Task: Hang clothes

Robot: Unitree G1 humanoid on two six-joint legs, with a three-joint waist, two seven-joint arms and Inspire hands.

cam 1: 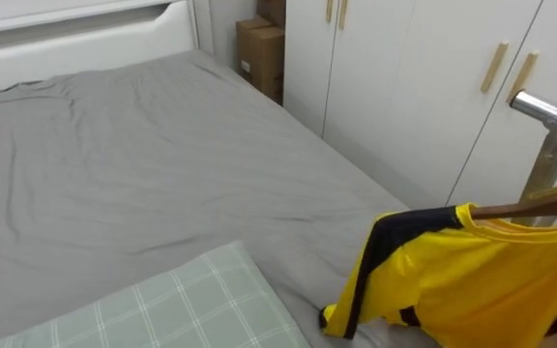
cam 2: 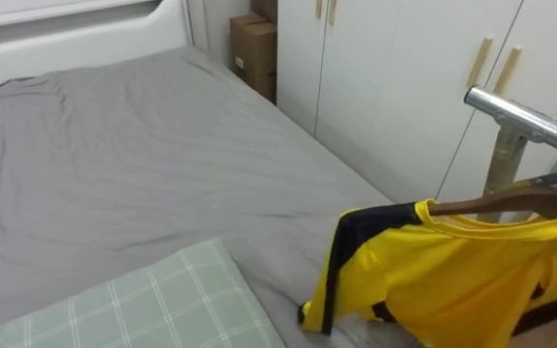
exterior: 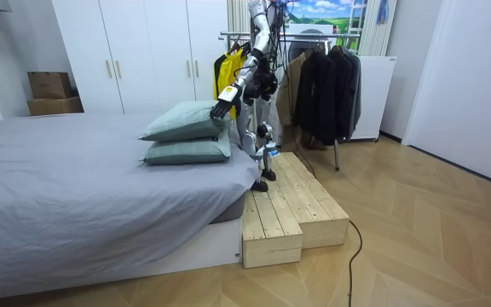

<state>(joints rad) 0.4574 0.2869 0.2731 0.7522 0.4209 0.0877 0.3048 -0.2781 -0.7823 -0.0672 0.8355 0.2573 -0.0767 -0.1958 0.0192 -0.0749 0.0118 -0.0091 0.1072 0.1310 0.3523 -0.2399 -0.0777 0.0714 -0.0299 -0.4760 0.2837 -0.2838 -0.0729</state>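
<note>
A yellow shirt [cam 1: 472, 275] with black trim hangs on a wooden hanger [cam 1: 540, 206] at the lower right, its sleeve drooping over the bed's edge. The silver rail [cam 1: 549, 114] of the clothes rack runs just above the hanger; whether the hook rests on it is cut off. In the room view the yellow shirt [exterior: 225, 72] hangs at the rack's near end. I stand on the wooden platform [exterior: 288, 200] between bed and rack. My left hand [exterior: 222, 107] reaches low over the pillows, fingers relaxed, holding nothing. My right hand [exterior: 268, 85] is out of clear view.
A grey bed [cam 1: 143, 164] spreads ahead, with a green checked pillow [cam 1: 172, 304] at its near edge. White wardrobes [cam 1: 404, 87] stand close behind the rack, and cardboard boxes [cam 1: 261, 53] sit in the corner. Dark coats [exterior: 322, 81] hang further along the rack.
</note>
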